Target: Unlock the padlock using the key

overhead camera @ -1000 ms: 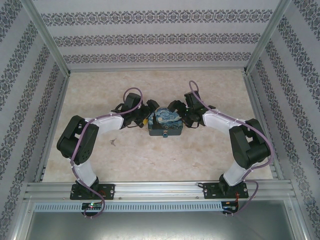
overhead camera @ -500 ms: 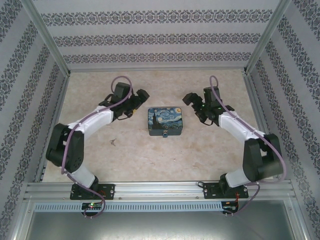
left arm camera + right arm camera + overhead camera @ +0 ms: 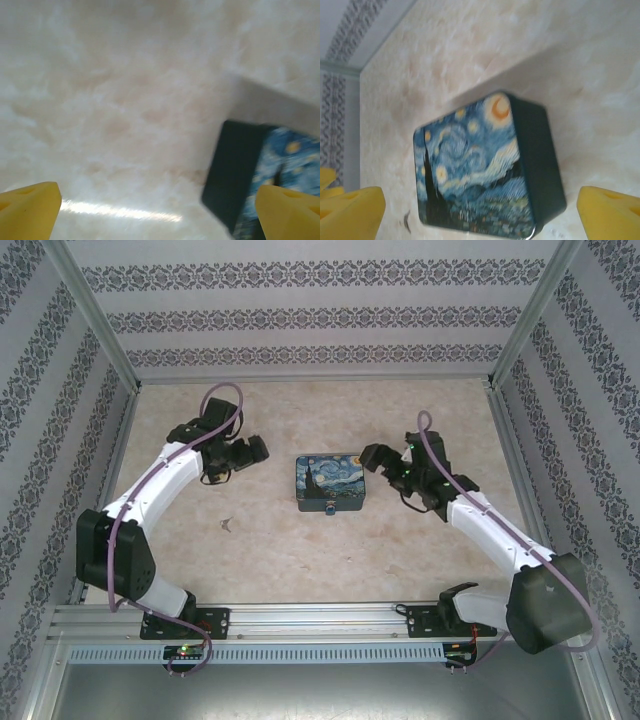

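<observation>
**Ana:** Where was the padlock at that moment?

**Tomasz:** The padlock (image 3: pixel 329 508) was at the near side of the box (image 3: pixel 331 481), about in the middle of that side and touching it. It was very small in the overhead view, so I could not tell if its loop was closed.

**Ana:** And the key?

**Tomasz:** The key (image 3: pixel 226 526) lay flat on the table (image 3: pixel 300 570). It was to the left of the box and nearer to the arm bases, well apart from the box and from both grippers.

**Ana:** What did the left gripper do?

**Tomasz:** The left gripper (image 3: pixel 254 452) was to the left of the box, apart from it. In its wrist view the yellow fingertips (image 3: pixel 30 210) stood wide apart at the two lower corners. Between them there was only bare table, and one corner of the box showed on the right.

**Ana:** And the right one?

**Tomasz:** The right gripper (image 3: pixel 371 455) was just beside the far right corner of the box. It did not touch it. Its yellow fingertips (image 3: pixel 355 212) were also spread wide and held nothing. The box with its starry print lay on the table ahead of them.
</observation>
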